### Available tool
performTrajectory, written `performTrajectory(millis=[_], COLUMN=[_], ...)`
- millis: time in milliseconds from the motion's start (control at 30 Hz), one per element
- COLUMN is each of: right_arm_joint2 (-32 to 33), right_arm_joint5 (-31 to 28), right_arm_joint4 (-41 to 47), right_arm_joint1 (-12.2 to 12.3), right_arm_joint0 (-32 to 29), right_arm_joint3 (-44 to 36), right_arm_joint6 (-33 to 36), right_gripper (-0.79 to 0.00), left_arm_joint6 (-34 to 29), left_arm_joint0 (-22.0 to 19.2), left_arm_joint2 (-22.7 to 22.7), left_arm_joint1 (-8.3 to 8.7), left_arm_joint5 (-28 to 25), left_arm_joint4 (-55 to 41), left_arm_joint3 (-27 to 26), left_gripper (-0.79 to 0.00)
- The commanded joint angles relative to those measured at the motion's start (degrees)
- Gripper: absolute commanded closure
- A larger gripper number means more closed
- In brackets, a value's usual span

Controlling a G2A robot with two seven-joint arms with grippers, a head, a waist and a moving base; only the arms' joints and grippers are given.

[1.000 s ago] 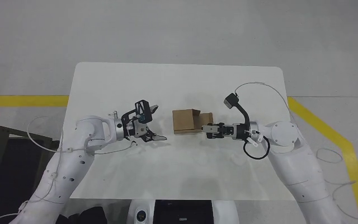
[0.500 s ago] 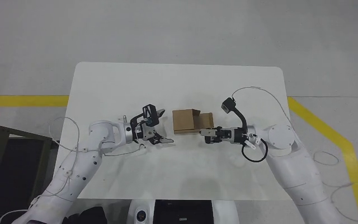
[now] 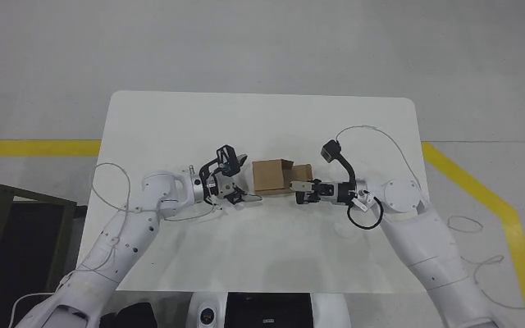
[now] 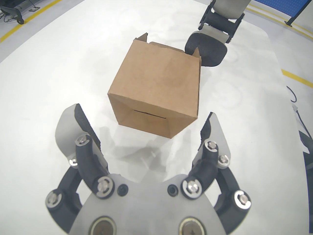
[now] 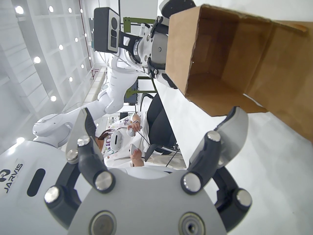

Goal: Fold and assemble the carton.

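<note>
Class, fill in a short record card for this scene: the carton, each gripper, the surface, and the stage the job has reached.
carton: brown, lying mid-table, one end closed, the other end open with its flaps unfolded
left gripper: jaws open, facing the closed end, apart from it
right gripper: jaws open, at the open end; whether it touches the carton cannot be told
surface: white table
stage: open end not yet folded shut
</note>
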Motion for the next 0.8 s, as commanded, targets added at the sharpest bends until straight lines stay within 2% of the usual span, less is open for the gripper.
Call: performTrajectory(millis=[0,467,767], right_arm_joint2=[-0.8,-8.46,-12.14], right_arm_joint5=[-1.11,-6.21,-8.16], right_arm_joint4=[0.22,6.32,8.51], right_arm_joint1=[-0.22,-3.06,-5.1], right_arm_joint0=[1.42,8.76,12.83], right_arm_joint3=[1.41,10.29,15.63], right_arm_joint6=[1.36,6.72,6.6], right_gripper=[-0.785,-0.785,-0.785], left_arm_joint6=[-0.13,0.19,0.68], left_arm_joint0=[-0.49,-2.77,-3.2], left_arm_joint2=[0.41,1.97,1.87], left_arm_joint1=[-0.22,-1.24,-1.36], left_arm_joint5=[-0.25,-2.87,-5.01], left_arm_joint4=[-0.39,-0.95,-0.21], left_arm_joint3=[0.57,3.8,4.43], left_gripper=[-0.785,-0.785,-0.785])
